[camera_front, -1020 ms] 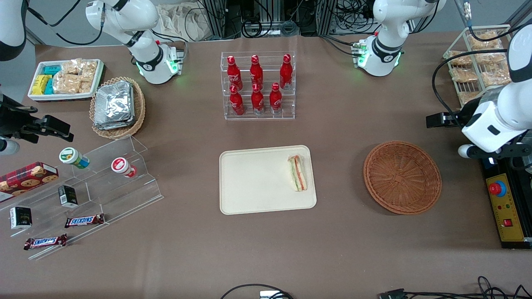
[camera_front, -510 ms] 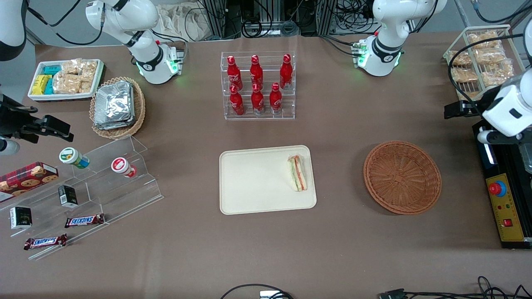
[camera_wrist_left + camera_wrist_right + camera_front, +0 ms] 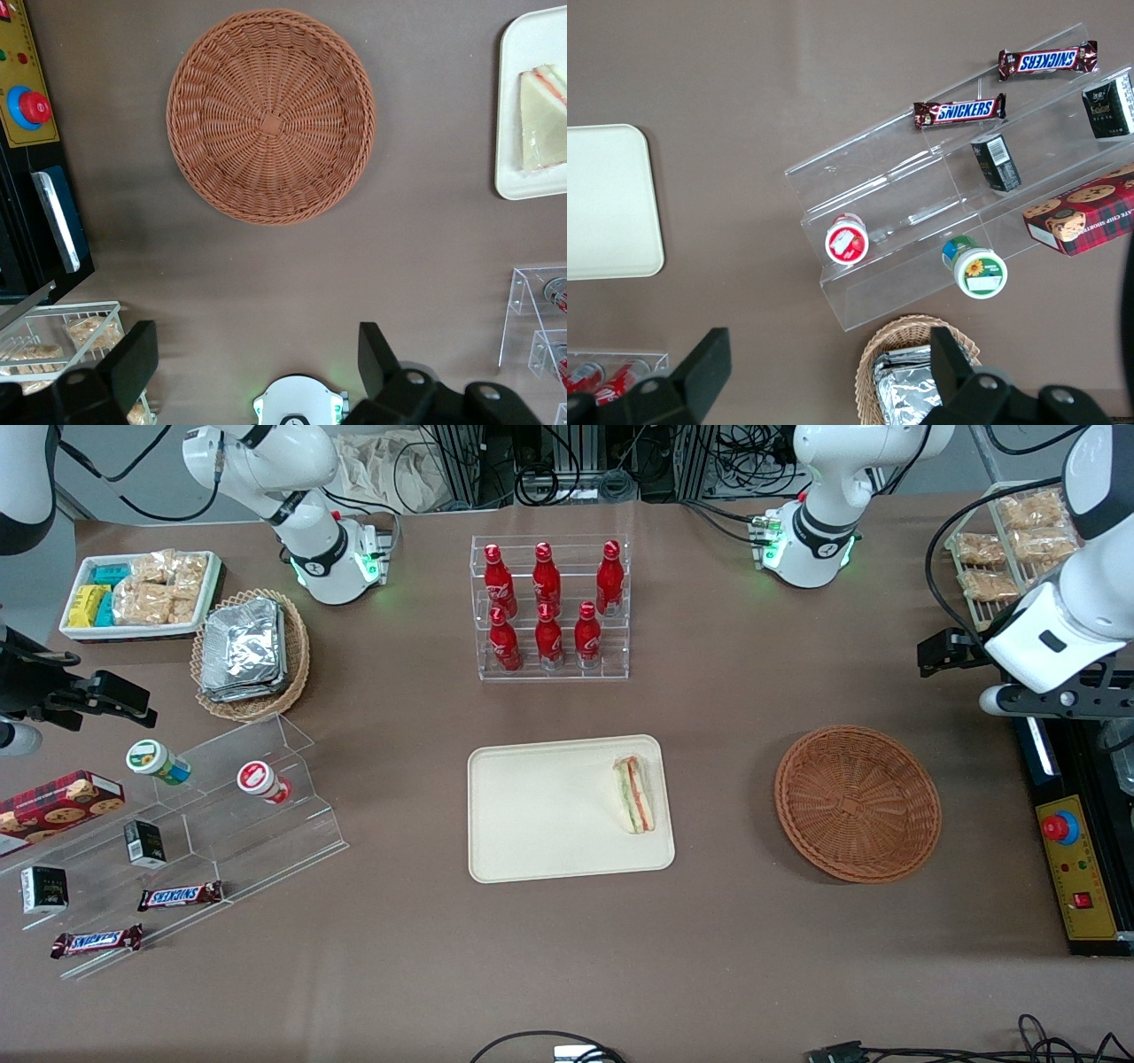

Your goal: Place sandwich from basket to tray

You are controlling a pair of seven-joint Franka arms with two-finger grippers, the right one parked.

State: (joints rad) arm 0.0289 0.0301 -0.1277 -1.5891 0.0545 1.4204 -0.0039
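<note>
The sandwich (image 3: 635, 794) (image 3: 542, 119), a white wedge with orange-red and green layers, lies on the cream tray (image 3: 549, 815) (image 3: 532, 44), close to the tray edge that faces the basket. The round reddish-brown basket (image 3: 858, 803) (image 3: 270, 115) has nothing in it. My gripper (image 3: 1052, 693) (image 3: 257, 359) hangs high over the table's edge at the working arm's end, farther from the front camera than the basket. It is open and holds nothing. The tray's bare corner also shows in the right wrist view (image 3: 607, 204).
A clear rack of red bottles (image 3: 549, 607) stands farther back than the tray. A white wire rack of snack packs (image 3: 1019, 540) and a control box with a red button (image 3: 1076, 868) flank my arm. Toward the parked arm's end are a foil-packet basket (image 3: 251, 654) and an acrylic shelf (image 3: 221, 815).
My arm has drifted a little away from the front camera, swinging outward and then back. The sandwich, the tray and the basket have not moved.
</note>
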